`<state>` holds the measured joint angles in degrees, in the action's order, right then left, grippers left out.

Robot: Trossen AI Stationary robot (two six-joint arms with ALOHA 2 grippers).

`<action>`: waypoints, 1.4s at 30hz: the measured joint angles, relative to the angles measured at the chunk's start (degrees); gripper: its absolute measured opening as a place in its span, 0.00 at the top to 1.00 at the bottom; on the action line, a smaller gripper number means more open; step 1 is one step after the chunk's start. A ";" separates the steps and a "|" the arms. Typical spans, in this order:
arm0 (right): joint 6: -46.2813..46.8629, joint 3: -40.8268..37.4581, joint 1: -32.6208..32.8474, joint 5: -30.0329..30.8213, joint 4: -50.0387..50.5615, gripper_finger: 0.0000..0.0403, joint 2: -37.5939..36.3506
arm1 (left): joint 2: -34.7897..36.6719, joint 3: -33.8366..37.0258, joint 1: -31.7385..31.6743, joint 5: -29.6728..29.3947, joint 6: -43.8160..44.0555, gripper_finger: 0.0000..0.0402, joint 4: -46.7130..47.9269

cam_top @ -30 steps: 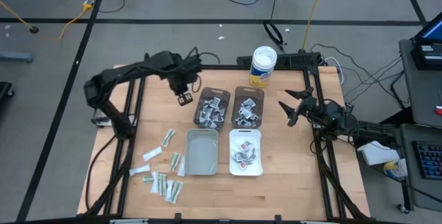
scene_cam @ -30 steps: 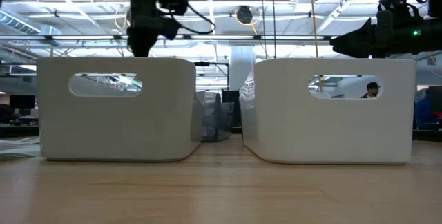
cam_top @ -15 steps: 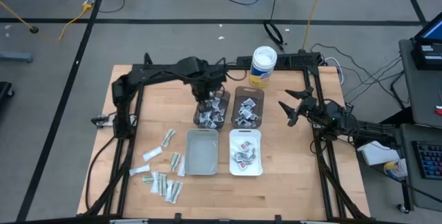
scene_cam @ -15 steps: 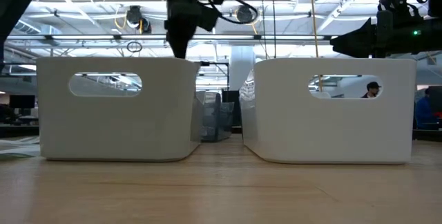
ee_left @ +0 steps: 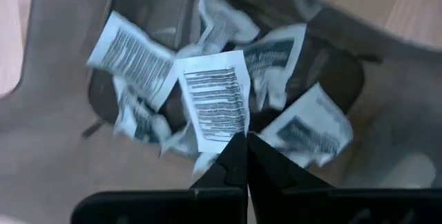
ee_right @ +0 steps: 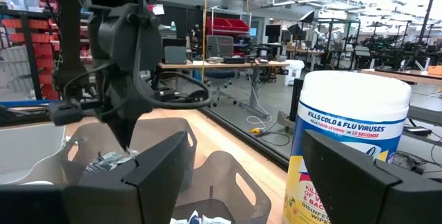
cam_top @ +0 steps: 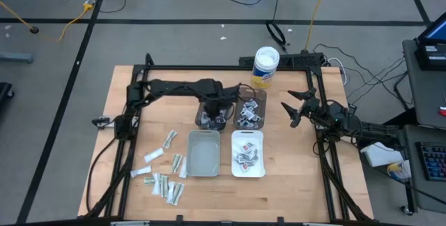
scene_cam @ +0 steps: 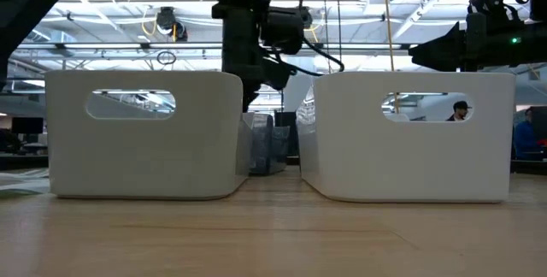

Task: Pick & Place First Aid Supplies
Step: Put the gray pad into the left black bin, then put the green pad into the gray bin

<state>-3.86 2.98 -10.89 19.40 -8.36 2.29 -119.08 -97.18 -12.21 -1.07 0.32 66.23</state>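
Loose packets [cam_top: 163, 174], mostly long pale strips, lie scattered near the counter's [cam_top: 293, 184] front-left corner, their long axes running roughly front to back, a few slanted; bare wood lies open around them. Just right of them stands a grey bin [cam_top: 203, 153], then a white bin [cam_top: 248, 153] holding a few packets with red marks.

Behind these, two dark bins sit side by side. The left tool [cam_top: 217, 112] is down in the left dark bin [cam_top: 212, 109], fingers pressed together, its tip at the edge of a crumpled packet [ee_left: 214, 99] printed with dark lines; whether it grips it cannot be told. The right dark bin [cam_top: 251, 107] is also heaped with packets. A white tub [cam_top: 265, 67] stands at the back edge. The right tool [cam_top: 291, 109] hangs spread wide and empty beyond the bins, near the right edge.
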 joint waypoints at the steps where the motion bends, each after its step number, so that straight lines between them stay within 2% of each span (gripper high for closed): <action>1: -0.02 -0.01 0.00 -0.02 0.00 0.31 0.01 | -0.19 0.22 0.09 -0.01 -0.02 1.00 -0.66; 5: -0.02 0.00 0.00 -0.02 0.00 0.31 0.00 | -0.59 0.34 0.03 0.86 0.78 0.97 -1.08; 9: -0.02 -0.02 0.00 0.00 0.00 0.31 0.00 | -0.49 0.34 0.03 1.78 0.46 0.88 -2.57; 14: -0.02 -0.02 0.00 -0.02 0.00 0.31 0.00 | -0.49 0.32 0.05 5.10 0.29 0.65 -3.47; 20: 0.00 -0.02 0.00 0.00 0.00 0.31 0.00 | -0.49 0.32 -0.07 5.36 0.68 0.36 -3.60; 25: 0.00 -0.02 0.00 0.00 -0.02 0.31 0.00 | -0.49 0.32 -0.04 5.66 1.22 0.21 -3.40; 30: 0.00 -0.02 0.00 -0.01 0.00 0.31 0.00 | 1.38 0.32 -1.11 5.69 7.12 0.16 -2.46; 33: 0.00 0.00 0.02 0.00 0.00 0.31 0.00 | 3.93 0.25 -1.50 5.55 13.82 0.16 -1.95; 37: 0.00 -0.02 0.02 0.00 -0.06 0.31 0.00 | 6.73 0.23 -2.12 5.70 24.23 0.18 0.86; 42: 0.00 -0.02 0.01 -0.02 -0.02 0.31 0.02 | 8.79 0.25 -2.81 4.58 30.37 0.22 6.67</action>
<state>-3.86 2.96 -10.89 19.38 -8.38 2.31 -110.29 -96.93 -15.03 3.51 30.69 72.90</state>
